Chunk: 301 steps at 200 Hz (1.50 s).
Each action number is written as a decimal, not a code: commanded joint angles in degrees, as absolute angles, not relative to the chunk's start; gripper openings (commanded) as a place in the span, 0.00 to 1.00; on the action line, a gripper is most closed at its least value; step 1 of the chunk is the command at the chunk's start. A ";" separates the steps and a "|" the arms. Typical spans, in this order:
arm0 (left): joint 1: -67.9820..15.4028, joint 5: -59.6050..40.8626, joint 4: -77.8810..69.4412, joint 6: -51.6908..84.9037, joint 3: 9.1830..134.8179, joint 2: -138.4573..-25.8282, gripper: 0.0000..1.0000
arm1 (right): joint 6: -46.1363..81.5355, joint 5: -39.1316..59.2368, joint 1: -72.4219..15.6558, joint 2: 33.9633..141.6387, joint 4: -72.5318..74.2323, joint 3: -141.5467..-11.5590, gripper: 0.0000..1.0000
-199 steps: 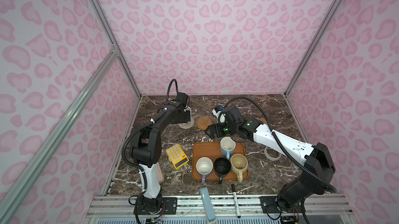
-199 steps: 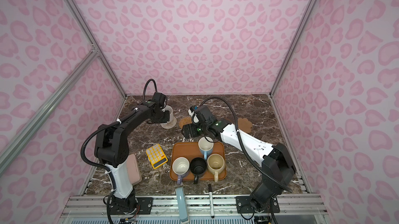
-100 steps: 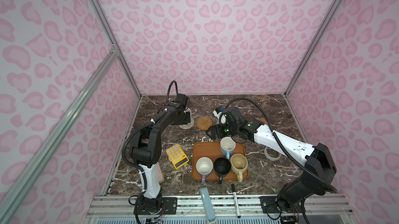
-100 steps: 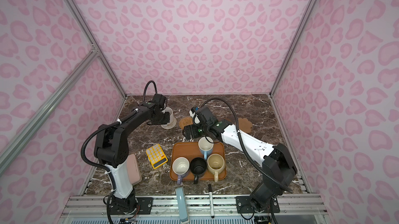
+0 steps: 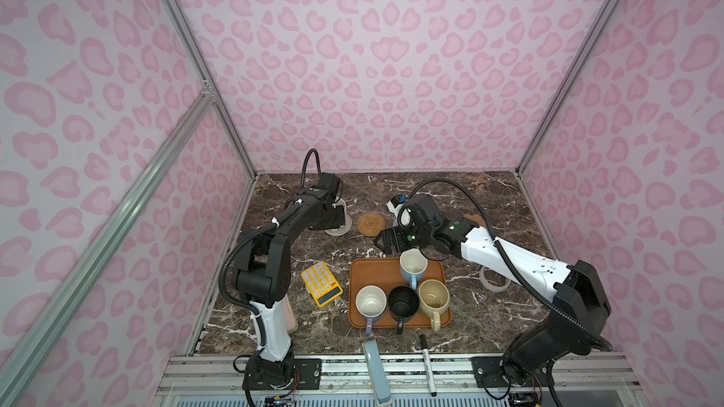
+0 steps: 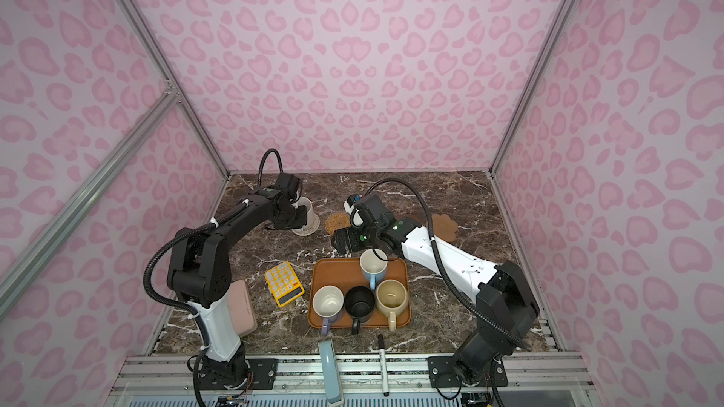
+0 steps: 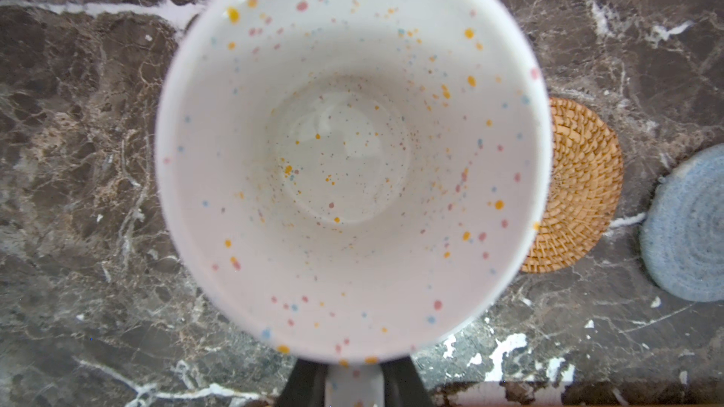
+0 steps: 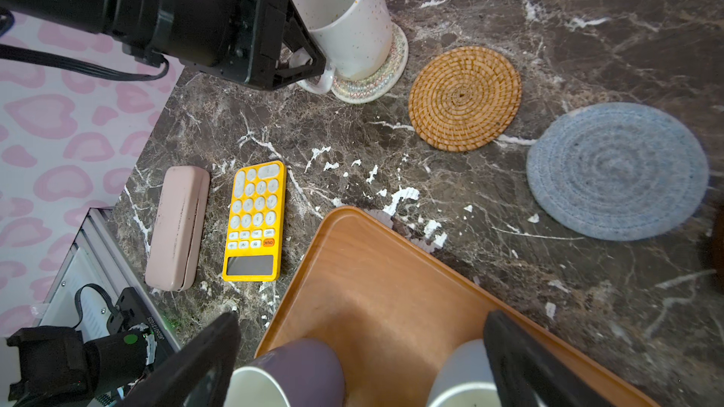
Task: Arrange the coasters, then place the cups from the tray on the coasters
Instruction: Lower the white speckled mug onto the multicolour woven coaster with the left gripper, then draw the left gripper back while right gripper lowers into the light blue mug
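Altogether five cups are counted: the speckled white cup (image 8: 344, 13) is set on the beige woven coaster (image 8: 376, 83) with its handle clamped by the left end effector (image 8: 309, 68), while four, the light blue cup (image 5: 412, 268), lavender cup (image 5: 370, 303), black cup (image 5: 403, 303) and cream-yellow cup (image 5: 433, 299), are grouped on the one tray (image 5: 372, 271). Five coasters are made out on the tabletop (image 8: 352, 142), the tan rattan coaster (image 8: 464, 97), grey-blue coaster (image 8: 617, 170) and paw-shaped coaster (image 6: 444, 224) being seen bare. The right end effector (image 8: 360, 362) is held spread wide, nothing gripped, at the tray's far edge.
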State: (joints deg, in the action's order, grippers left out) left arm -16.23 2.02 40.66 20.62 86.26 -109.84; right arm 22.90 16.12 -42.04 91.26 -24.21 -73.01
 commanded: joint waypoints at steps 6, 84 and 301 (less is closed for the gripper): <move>-16.20 1.48 41.39 21.52 87.28 -110.04 0.15 | 22.32 16.02 -41.92 91.54 -25.26 -73.13 0.99; -16.23 2.50 43.33 21.40 88.06 -108.73 0.68 | 21.81 13.92 -41.66 90.62 -27.64 -73.84 0.99; -31.76 -16.78 37.41 47.18 65.22 -68.11 0.97 | 33.05 2.05 -50.63 77.45 -47.14 -64.65 0.61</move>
